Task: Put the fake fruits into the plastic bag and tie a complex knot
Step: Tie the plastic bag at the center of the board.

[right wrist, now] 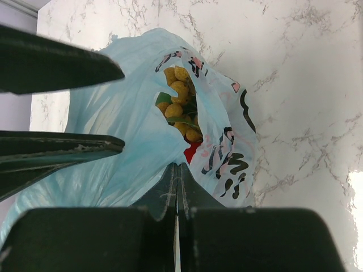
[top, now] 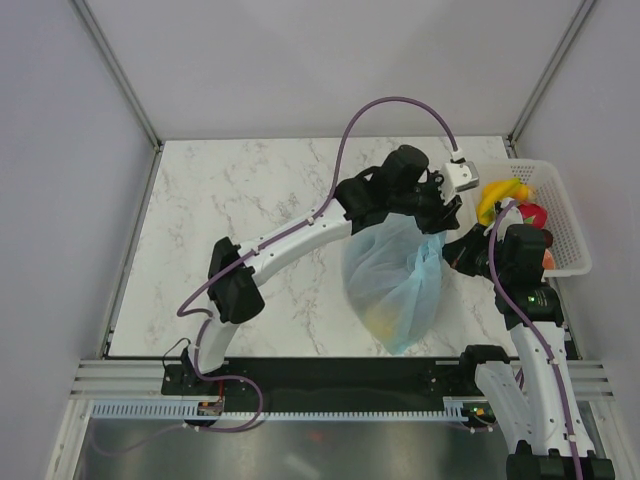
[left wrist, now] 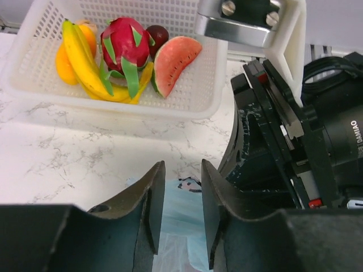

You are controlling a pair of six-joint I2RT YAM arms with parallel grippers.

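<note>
**Item 1, right gripper** (right wrist: pixel 177 170): jaws pressed flat together with no gap. The tips sit on the rim of the plastic bag (right wrist: pixel 125 113) at its mouth, and the film appears pinched between them.

**Item 2, left gripper** (left wrist: pixel 180 175): jaws part-open, a narrow gap between the two dark fingers (left wrist: pixel 152 209). Light-blue bag film and a bit of black doodle show in the gap. The fingers stand apart from the film (whether either one brushes it cannot be told). From above, this gripper is at the upper edge of the bag, just beside the right one.

**Item 3, plastic bag**: thin, translucent and light blue, lying on the marble-patterned table (left wrist: pixel 68 158) between the two arms, with its mouth gaping toward the right wrist camera. The white panel with pink and black doodles runs along the rim.
- Contents: tan round cluster (right wrist: pixel 178 93) with green leaves, and a red piece (right wrist: pixel 191 152) below it. Anything deeper is hidden by the film.

**Item 4, white mesh basket** (left wrist: pixel 113 110): at the right edge of the table, near the bag.
- Contents: bananas (left wrist: pixel 85 62), with an orange piece (left wrist: pixel 61 63) behind them.
- Dragon fruit (left wrist: pixel 123 48), resting on the bananas.
- Dark ball (left wrist: pixel 157 35), at the back.
- Orange-red slice (left wrist: pixel 176 59), leaning just right of the dragon fruit.
</note>
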